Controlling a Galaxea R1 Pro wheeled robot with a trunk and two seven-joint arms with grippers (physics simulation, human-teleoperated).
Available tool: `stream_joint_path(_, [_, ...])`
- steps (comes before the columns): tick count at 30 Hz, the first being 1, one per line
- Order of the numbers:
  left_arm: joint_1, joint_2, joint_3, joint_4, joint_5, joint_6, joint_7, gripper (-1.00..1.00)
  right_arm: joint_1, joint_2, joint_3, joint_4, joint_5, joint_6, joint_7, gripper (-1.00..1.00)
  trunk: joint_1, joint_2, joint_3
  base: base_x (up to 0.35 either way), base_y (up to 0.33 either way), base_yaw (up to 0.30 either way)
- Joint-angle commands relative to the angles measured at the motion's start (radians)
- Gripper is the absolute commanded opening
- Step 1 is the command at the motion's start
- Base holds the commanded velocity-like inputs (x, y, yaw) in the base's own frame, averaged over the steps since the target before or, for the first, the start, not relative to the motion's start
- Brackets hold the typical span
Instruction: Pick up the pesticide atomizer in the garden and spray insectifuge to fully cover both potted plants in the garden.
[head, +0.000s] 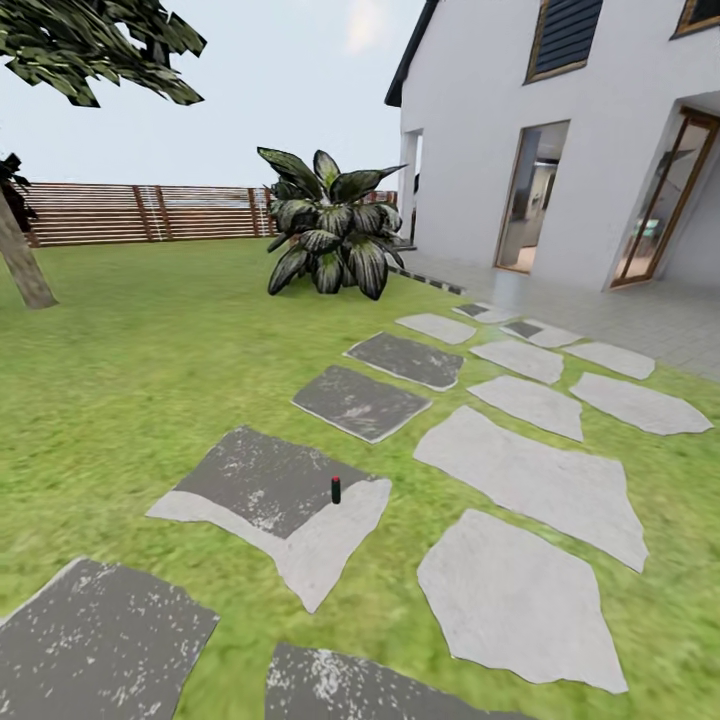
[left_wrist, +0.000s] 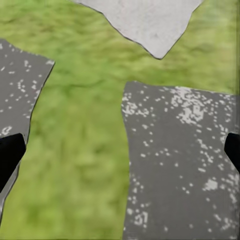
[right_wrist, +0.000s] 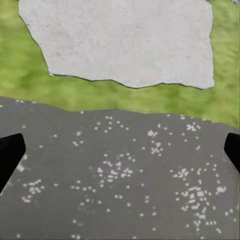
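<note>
The pesticide atomizer (head: 336, 489) is a small dark bottle with a red tip. It stands upright on a grey paving stone (head: 270, 500) in the lawn, ahead of me in the head view. My left gripper (left_wrist: 120, 155) is open, its black fingertips (left_wrist: 10, 157) at the frame edges over grass and a dark speckled stone (left_wrist: 180, 165). My right gripper (right_wrist: 120, 155) is also open, its fingertips (right_wrist: 9, 155) wide apart above another dark stone (right_wrist: 120, 175). Nothing sits between either pair of fingers. One of the two potted plants looks to be in view, by the house corner.
Stepping stones (head: 530, 480) run across the lawn (head: 120, 380) toward a white house (head: 560, 150) at the right. A big clump of broad dark leaves (head: 330, 235) grows by the house corner. A slatted wooden fence (head: 140, 212) closes the back, with a tree trunk (head: 22, 265) at far left.
</note>
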Motion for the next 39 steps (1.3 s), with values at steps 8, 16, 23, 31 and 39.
stream_joint_path(8, [-0.001, 0.000, 0.000, 0.001, 0.000, -0.003, 0.000, 1.00, -0.001, 0.000, 0.000, 0.001, 0.000, -0.003, -0.002, 1.00, 0.000, 0.000, -0.001, 0.281, -0.167, 0.000])
stream_joint_path(16, [-0.001, 0.000, 0.000, 0.001, 0.000, -0.004, 0.000, 1.00, -0.001, 0.000, 0.000, 0.001, 0.000, -0.003, -0.002, 1.00, 0.000, 0.000, -0.001, 0.280, -0.168, 0.000])
stream_joint_path(23, [-0.001, 0.000, 0.000, 0.001, 0.000, -0.004, 0.000, 1.00, -0.001, 0.000, -0.001, 0.000, 0.000, -0.003, -0.002, 1.00, 0.000, 0.000, -0.001, 0.280, -0.168, 0.000])
stream_joint_path(31, [-0.001, 0.000, 0.000, 0.001, 0.000, -0.004, 0.000, 1.00, -0.001, 0.000, -0.002, -0.001, -0.002, -0.003, -0.003, 1.00, 0.000, 0.000, -0.001, 0.279, -0.168, 0.000])
stream_joint_path(39, [-0.001, 0.000, 0.000, 0.001, 0.000, -0.004, 0.000, 1.00, -0.001, 0.000, -0.002, -0.001, -0.003, -0.003, -0.003, 1.00, 0.000, 0.000, -0.001, 0.279, -0.168, 0.000])
